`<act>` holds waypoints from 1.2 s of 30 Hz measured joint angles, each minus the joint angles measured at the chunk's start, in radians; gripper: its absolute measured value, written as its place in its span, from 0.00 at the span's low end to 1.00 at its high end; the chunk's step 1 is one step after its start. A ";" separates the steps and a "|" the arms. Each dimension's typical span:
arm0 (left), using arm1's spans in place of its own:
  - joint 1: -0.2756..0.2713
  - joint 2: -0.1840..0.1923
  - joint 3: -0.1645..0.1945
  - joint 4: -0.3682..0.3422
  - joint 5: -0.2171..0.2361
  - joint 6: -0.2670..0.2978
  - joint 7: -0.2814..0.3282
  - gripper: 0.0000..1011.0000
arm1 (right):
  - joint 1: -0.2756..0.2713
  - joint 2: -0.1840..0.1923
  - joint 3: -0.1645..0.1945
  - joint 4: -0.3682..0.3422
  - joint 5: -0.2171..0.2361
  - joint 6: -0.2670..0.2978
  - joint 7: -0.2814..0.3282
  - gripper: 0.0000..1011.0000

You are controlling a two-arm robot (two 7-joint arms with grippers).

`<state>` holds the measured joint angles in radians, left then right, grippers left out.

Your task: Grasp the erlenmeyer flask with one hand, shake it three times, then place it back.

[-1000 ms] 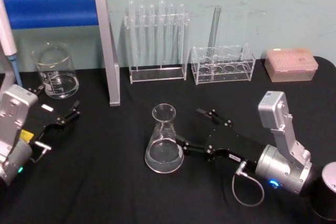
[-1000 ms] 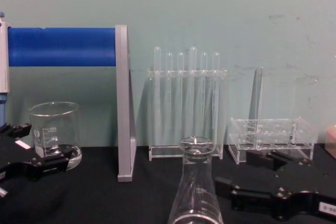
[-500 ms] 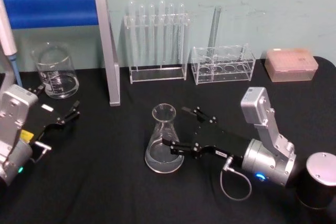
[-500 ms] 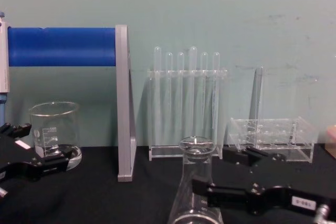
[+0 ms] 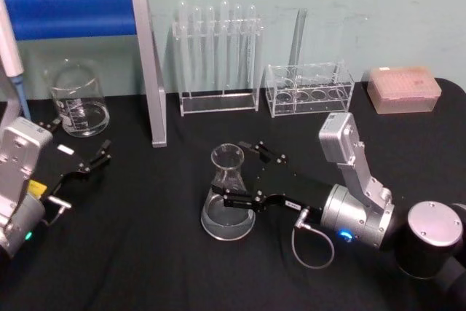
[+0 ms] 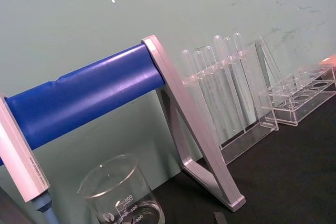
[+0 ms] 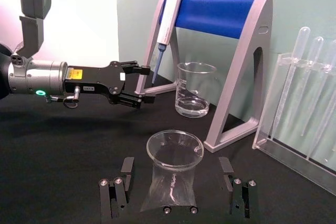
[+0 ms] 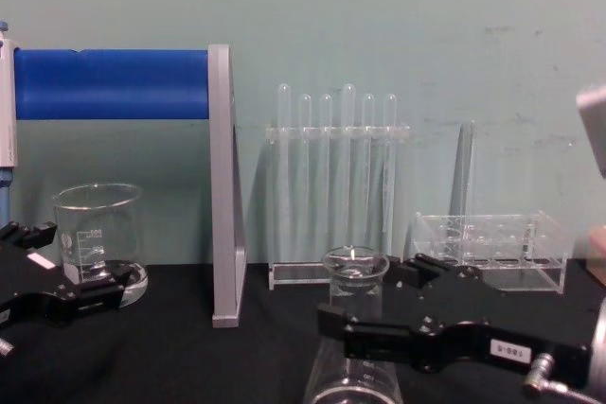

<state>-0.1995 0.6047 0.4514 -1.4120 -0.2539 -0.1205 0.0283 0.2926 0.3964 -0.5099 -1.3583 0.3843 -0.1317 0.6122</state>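
The erlenmeyer flask [image 5: 228, 196] is clear glass and stands upright on the black table, a little front of centre. My right gripper [image 5: 237, 174] is open, with one black finger on each side of the flask's lower neck. The right wrist view shows the flask [image 7: 173, 179] between the two fingers [image 7: 124, 182], with gaps on both sides. From the chest view, the near finger [image 8: 379, 336] crosses in front of the flask [image 8: 355, 276]. My left gripper [image 5: 80, 140] rests open at the table's left, near the beaker, holding nothing.
A glass beaker [image 5: 76, 100] stands at the back left beside the blue-barred pipette stand [image 5: 73, 12]. Behind the flask are a test tube rack [image 5: 217, 56], a second clear rack [image 5: 309, 89] and a pink tip box [image 5: 404, 89].
My right gripper has slid left across the table until its open fingers straddle the flask. The flask and the left arm have not moved.
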 joint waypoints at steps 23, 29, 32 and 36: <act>0.000 0.000 0.000 0.000 0.000 0.000 0.000 0.99 | 0.034 -0.036 -0.019 0.055 0.022 0.004 0.017 0.99; 0.000 0.000 0.000 0.000 0.000 0.000 0.000 0.99 | 0.035 -0.036 -0.019 0.055 0.022 0.004 0.016 0.99; 0.000 0.000 0.000 0.000 0.000 0.000 0.000 0.99 | 0.035 -0.036 -0.019 0.055 0.022 0.004 0.016 0.99; 0.000 0.000 0.000 0.000 0.000 0.000 0.000 0.99 | 0.035 -0.036 -0.019 0.055 0.022 0.004 0.016 0.98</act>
<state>-0.1996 0.6047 0.4514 -1.4120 -0.2539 -0.1205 0.0283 0.3278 0.3604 -0.5289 -1.3029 0.4066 -0.1273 0.6278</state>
